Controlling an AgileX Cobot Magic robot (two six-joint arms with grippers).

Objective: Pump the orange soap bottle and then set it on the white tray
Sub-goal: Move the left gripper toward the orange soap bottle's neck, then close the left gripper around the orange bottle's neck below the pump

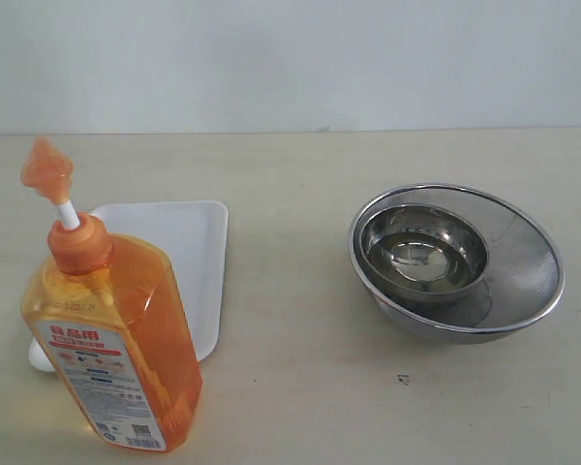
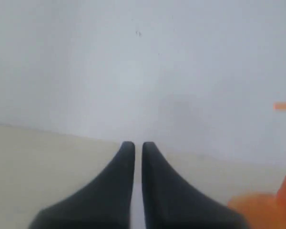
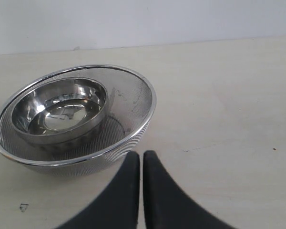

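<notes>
Exterior: showing the orange soap bottle standing before the white tray, pump raised. Left wrist: showing left jaws clenched empty beside it. Right wrist: showing right jaws clenched empty by steel bowls. Likely needing reaching, then pressing the pump.

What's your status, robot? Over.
Left fingers shut, empty. Right fingers shut, empty. Orange soap bottle standing in front of white tray, not on it. Steel bowls off to the side, nothing blocking.
</notes>
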